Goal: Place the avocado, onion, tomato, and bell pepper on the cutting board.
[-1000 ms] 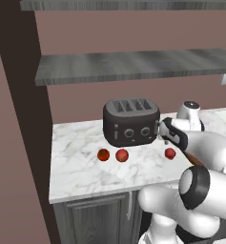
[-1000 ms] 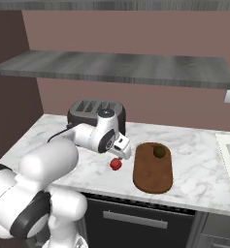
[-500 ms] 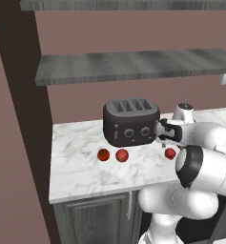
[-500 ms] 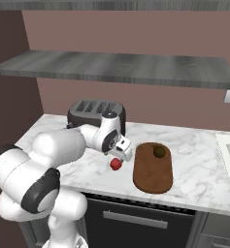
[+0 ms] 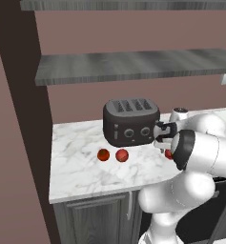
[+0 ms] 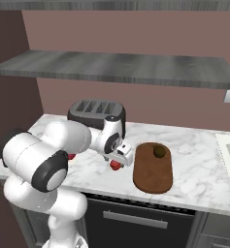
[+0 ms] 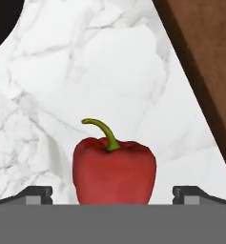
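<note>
The red bell pepper (image 7: 114, 167) with a green stem stands on the marble counter between the two fingertips of my open gripper (image 7: 113, 193). The fingers sit apart from its sides. In the right base view the gripper (image 6: 118, 159) hangs low over the bell pepper (image 6: 116, 165), just left of the dark oval cutting board (image 6: 153, 169). The avocado (image 6: 159, 151) lies on the board's far end. Two small round red balls (image 5: 103, 155) (image 5: 121, 155) rest in front of the toaster; I cannot tell which is the tomato and which the onion.
A black toaster (image 5: 131, 121) stands at the back of the counter, close behind my hand. A corner of the cutting board (image 7: 205, 62) fills the upper right of the hand view. Shelves run along the wall above. The counter's front edge (image 6: 136, 201) is near.
My hand has come down a little over the bell pepper, so the fingers now straddle it. The pepper, the balls and the avocado have not moved.
</note>
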Robot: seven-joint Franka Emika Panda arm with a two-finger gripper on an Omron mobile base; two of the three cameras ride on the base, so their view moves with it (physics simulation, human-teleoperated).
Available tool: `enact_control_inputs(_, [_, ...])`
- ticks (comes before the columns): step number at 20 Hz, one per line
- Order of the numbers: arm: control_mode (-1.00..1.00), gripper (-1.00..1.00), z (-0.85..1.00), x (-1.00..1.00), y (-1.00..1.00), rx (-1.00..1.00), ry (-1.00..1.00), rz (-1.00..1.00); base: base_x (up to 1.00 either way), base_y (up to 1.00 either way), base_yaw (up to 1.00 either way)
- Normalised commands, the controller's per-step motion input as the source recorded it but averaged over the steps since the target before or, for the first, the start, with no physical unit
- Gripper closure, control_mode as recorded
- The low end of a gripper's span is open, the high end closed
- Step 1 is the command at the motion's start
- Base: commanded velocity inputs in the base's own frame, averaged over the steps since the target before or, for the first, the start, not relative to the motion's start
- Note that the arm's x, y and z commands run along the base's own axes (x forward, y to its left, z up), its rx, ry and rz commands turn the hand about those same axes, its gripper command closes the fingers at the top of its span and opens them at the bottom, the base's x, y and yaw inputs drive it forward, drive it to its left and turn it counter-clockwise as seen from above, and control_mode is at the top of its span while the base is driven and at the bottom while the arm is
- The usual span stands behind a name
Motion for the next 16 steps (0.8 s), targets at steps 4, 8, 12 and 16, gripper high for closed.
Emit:
enact_control_inputs(4, [-1.00, -1.00, -0.23, 0.16, -0.03, 0.01, 0.06, 0.00, 0.00, 0.00, 0.00])
enact_control_inputs(8, [-1.00, -1.00, -0.24, 0.12, -0.04, 0.00, 0.05, 0.00, 0.00, 0.00, 0.00])
enact_control_inputs(12, [-1.00, 1.00, -0.19, 0.05, -0.03, 0.01, 0.03, 0.00, 0.00, 0.00, 0.00])
enact_control_inputs(16, [-1.00, 1.00, 0.03, -0.07, -0.04, 0.00, 0.00, 0.00, 0.00, 0.00, 0.00])
